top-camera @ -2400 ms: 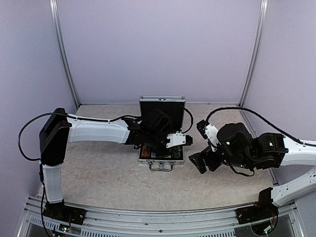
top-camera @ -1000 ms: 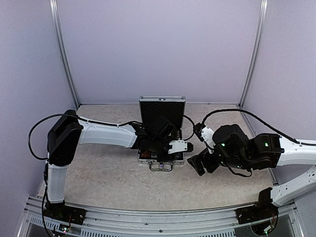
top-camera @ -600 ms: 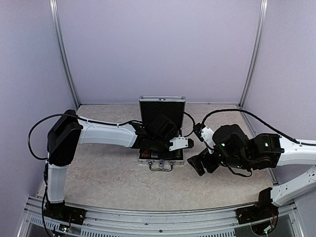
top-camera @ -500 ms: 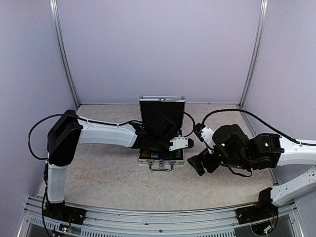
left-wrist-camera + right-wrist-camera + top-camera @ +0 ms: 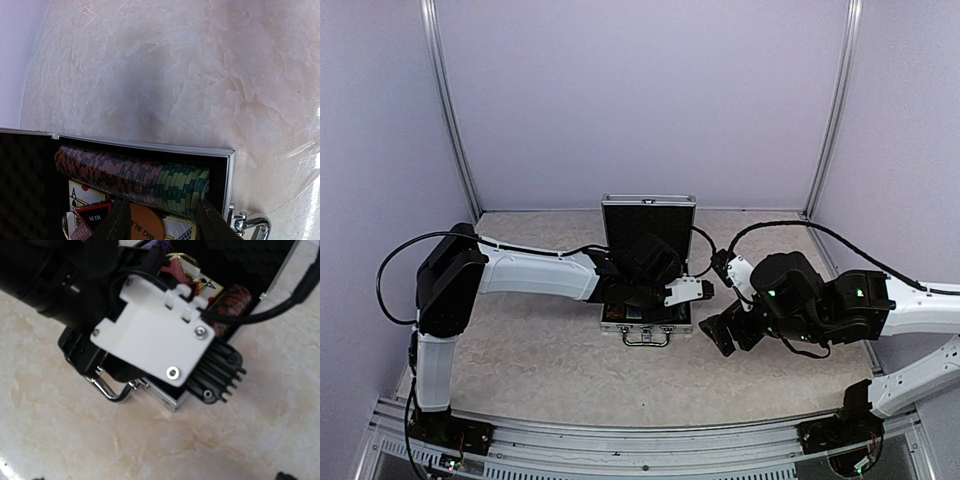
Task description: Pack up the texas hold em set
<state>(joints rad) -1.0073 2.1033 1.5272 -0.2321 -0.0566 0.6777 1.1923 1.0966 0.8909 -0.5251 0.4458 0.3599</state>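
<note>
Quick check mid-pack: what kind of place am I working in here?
Most likely a lab robot test booth, not a home or card room: plain lilac wall panels framed by aluminium posts, a marble-patterned tabletop, and an aluminium rail along the near edge.

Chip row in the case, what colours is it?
The chip row is red-and-black, then green; left wrist view.

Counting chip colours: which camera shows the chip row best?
Left wrist: the chip row lies in plain view, red-black then green. Right wrist shows only one red-black end; the top view hides it beneath the left arm.
</note>
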